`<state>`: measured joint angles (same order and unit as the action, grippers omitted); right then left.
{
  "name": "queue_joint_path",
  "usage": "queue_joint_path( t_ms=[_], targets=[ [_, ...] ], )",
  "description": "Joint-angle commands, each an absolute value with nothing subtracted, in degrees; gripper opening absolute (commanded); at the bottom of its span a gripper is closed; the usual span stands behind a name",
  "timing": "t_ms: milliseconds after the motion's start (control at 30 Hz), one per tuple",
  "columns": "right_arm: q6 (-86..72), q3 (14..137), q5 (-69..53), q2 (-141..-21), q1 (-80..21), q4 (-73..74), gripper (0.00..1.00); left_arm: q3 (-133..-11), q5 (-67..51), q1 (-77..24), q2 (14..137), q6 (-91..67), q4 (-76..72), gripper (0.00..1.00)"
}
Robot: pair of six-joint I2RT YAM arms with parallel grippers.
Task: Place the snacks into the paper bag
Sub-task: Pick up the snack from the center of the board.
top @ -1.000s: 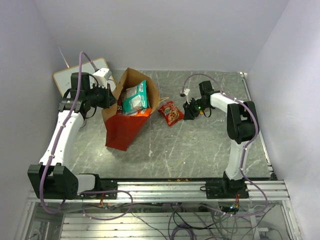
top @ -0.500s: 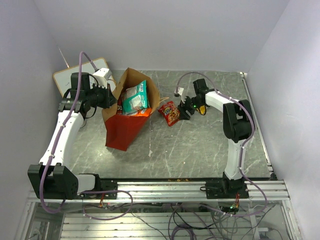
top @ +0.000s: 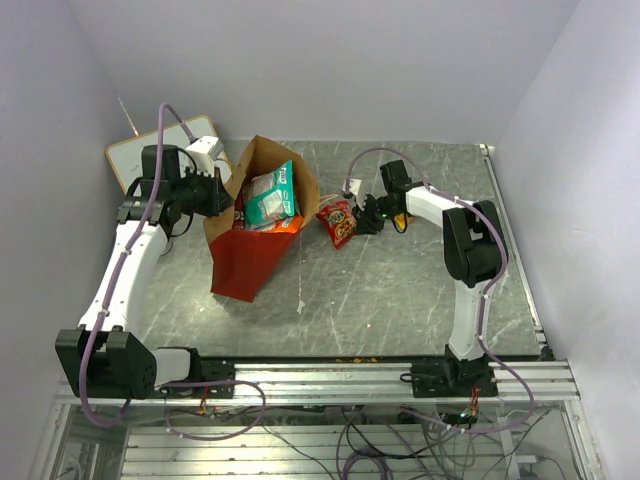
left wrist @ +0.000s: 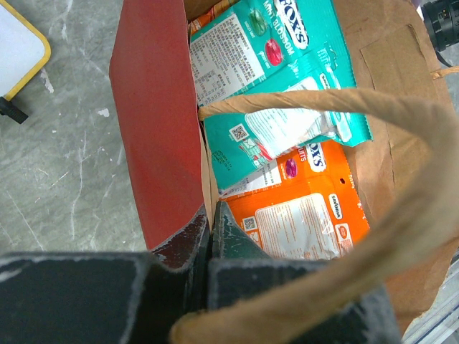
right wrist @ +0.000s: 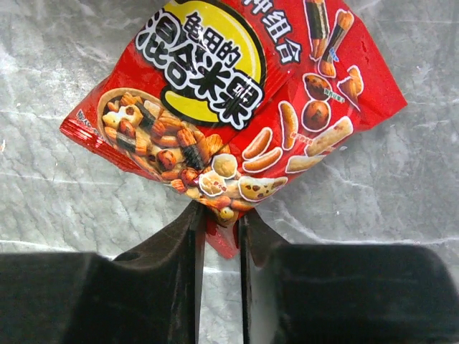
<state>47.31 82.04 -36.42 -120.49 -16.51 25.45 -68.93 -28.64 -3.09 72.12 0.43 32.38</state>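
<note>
Paper bag (top: 245,262) sits nearest, rim clamped by the left gripper (left wrist: 213,215); just beside its mouth the right gripper (right wrist: 221,215) pinches only 1 corner of the red packet (right wrist: 237,93) on the table (top: 400,300), which may slip free when lifted.

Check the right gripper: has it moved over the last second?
Yes. The right gripper slid left in the top view, toward the paper bag, and is now shut on the red snack packet.

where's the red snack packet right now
The red snack packet sits just right of the paper bag in the top view, one corner pinched in the right claw.
</note>
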Motion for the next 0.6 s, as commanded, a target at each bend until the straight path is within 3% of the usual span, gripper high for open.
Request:
queue_joint_path(
  t_ms=[0,267,567],
  targets=[
    [47.1,79.6,-33.0,-122.0,-16.5,28.7,0.14,-69.8,-29.9,-3.6,71.7,0.8,29.5,0.07],
    [46.8,81.4,-32.7,-117.9,-15.7,31.9,0.02,-69.4,-29.6,-3.6,71.1,0.9,29.3,0.07],
    [45.2,83.8,-31.9,-107.7,-13.9,34.3,0.00,-69.7,-30.2,-3.6,71.7,0.8,29.4,0.07]
  ],
)
